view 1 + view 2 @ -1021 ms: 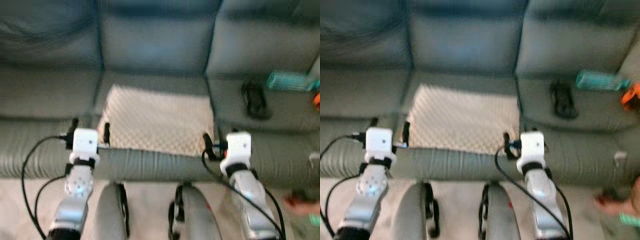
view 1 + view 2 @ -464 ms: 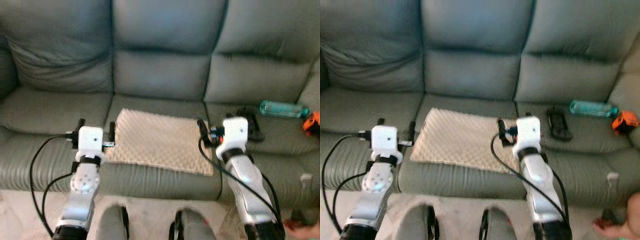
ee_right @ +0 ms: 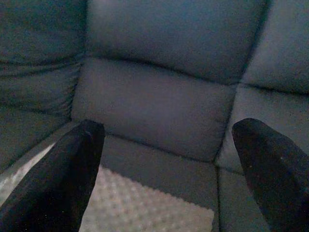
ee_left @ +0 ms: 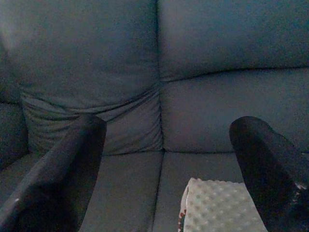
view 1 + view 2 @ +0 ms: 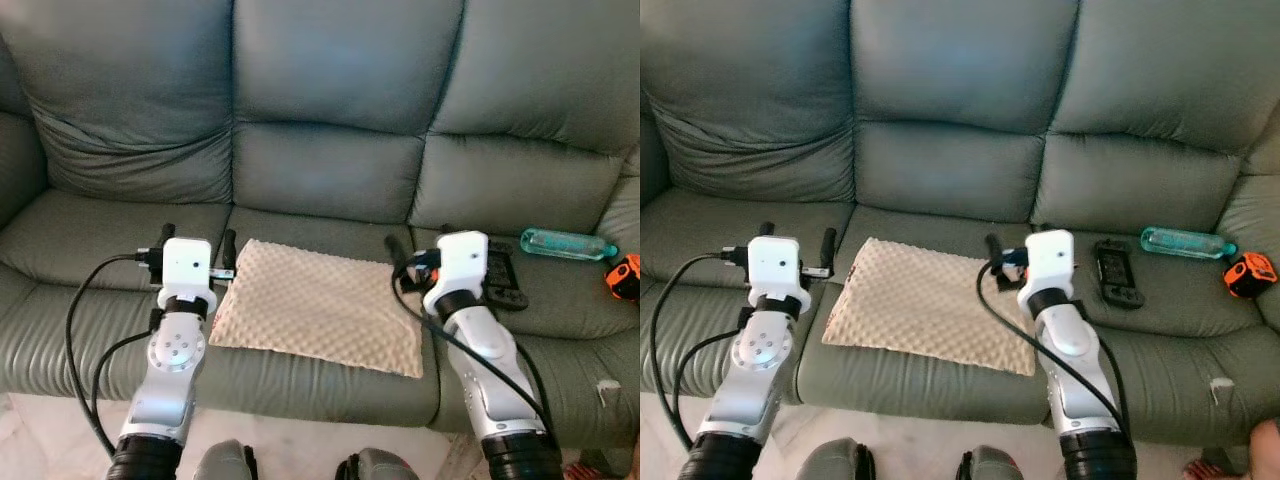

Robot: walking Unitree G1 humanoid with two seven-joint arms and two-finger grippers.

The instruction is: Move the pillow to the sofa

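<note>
Pillow (image 5: 318, 307) lies flat on the sofa (image 5: 330, 190) middle seat, left gripper (image 5: 196, 240) and right gripper (image 5: 418, 243) flanking its sides, both jaws apart, holding nothing

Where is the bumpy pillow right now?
The pillow lies flat on the middle seat of the sofa, between the open left gripper and open right gripper, its front edge near the seat's front.

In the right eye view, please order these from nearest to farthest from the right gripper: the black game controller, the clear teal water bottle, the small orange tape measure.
From the right gripper:
1. Black game controller, just to its right on the seat.
2. Clear teal water bottle, farther right.
3. Small orange tape measure, farthest right.
</note>
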